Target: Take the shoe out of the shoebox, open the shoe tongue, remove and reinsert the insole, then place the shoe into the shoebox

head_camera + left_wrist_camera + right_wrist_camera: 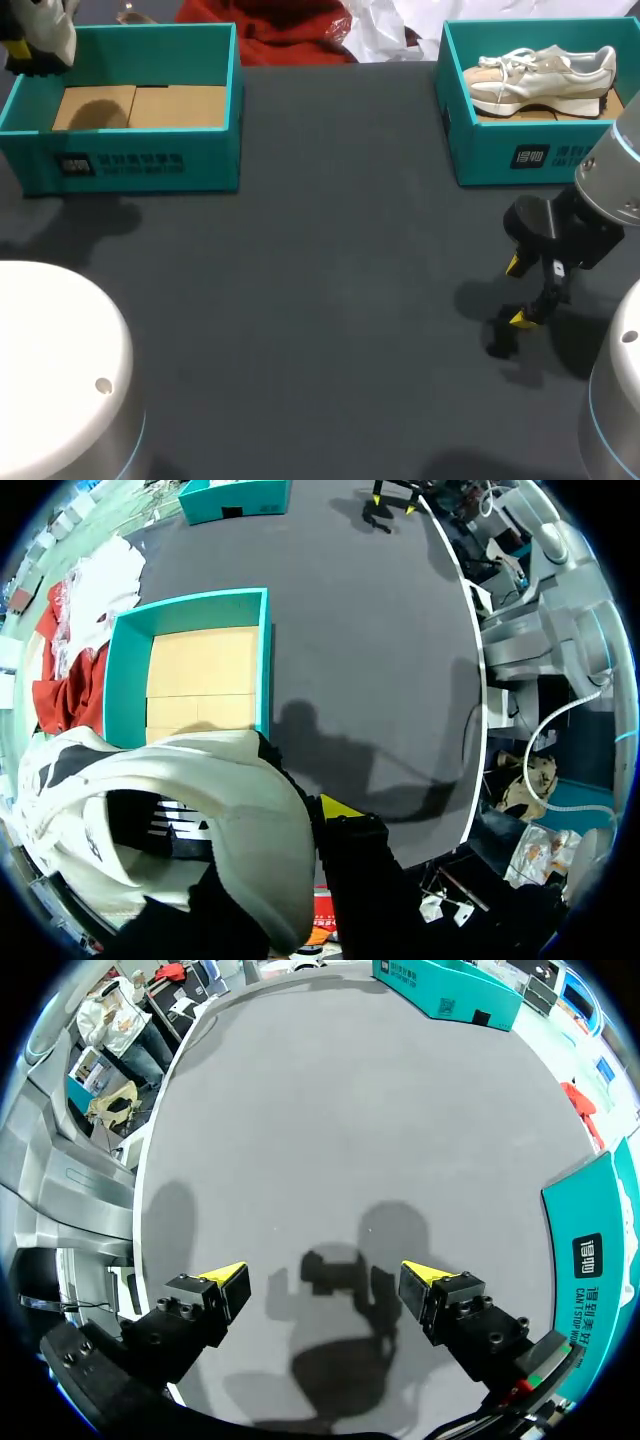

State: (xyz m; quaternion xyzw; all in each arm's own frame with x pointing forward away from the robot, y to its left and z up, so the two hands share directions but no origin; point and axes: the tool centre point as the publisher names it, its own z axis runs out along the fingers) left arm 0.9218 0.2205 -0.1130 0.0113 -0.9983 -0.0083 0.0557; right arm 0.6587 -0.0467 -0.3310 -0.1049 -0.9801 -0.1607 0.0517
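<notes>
Within left gripper (318,818), white shoe (190,790)

I'm looking down at the table (330,300): a dark grey, matte top, flat and even from edge to edge. Light comes from above, and it's soft: a blurred patch of shadow (480,300) lies toward the table's right side, and a fainter one (90,215) sits near its far left corner. From the right wrist view the same top reads a paler grey, with a cluster of overlapping shadows (345,1290) on it, and a thin pale trim (160,1130) runs along the table's curved edge. The left wrist view shows that trim (470,630) again, with one long thin shadow (400,765) stretching across the top toward it.
</notes>
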